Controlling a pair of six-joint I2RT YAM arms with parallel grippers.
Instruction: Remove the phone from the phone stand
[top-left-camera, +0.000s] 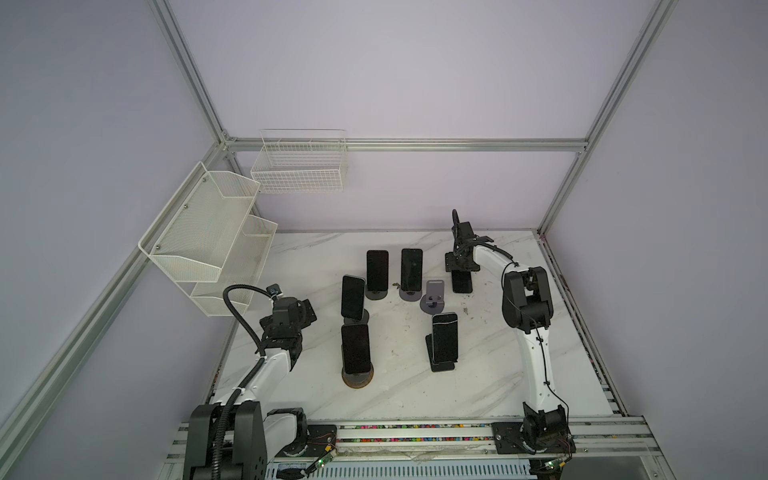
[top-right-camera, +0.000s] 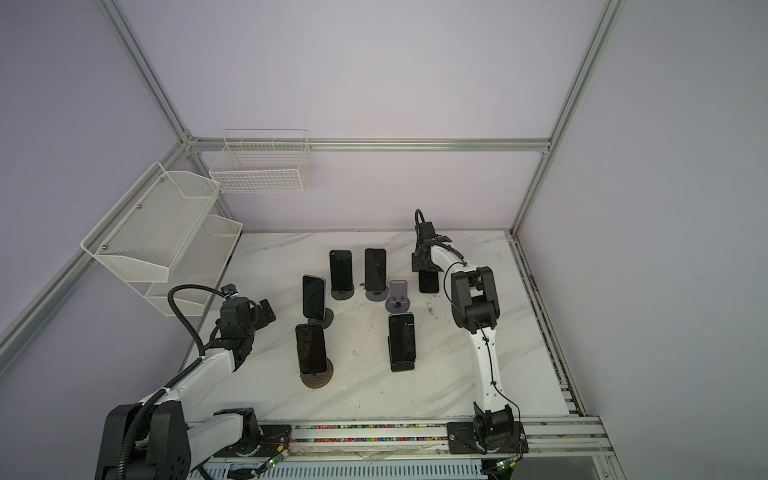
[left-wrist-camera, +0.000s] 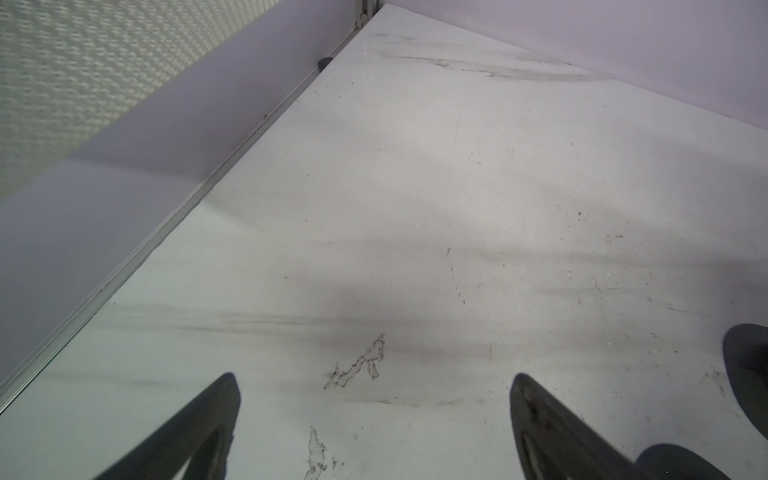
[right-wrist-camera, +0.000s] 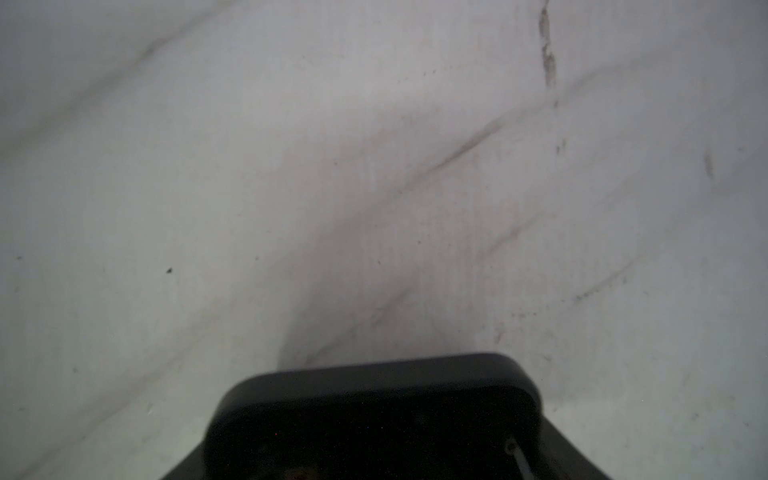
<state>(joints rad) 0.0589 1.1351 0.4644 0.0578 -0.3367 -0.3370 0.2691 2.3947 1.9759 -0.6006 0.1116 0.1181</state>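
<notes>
**Fig.** Phone, off the empty grey stand and just beside it, upright under the right gripper. Whether those jaws clamp its top end cannot be told. Left gripper, well apart from the stand, gapes wide and empty. A rigid, glossy slab, probably slippery: pinch across its side edges.

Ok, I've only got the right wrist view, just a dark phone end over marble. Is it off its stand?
Observer: Yes. In a top view the phone is under the right gripper, beside an empty grey stand.
Operator: Any phones left on stands?
Observer: Five other phones sit on stands.
Operator: And the left arm?
Observer: The left gripper is open and empty, hovering over the marble at the left side.
</notes>
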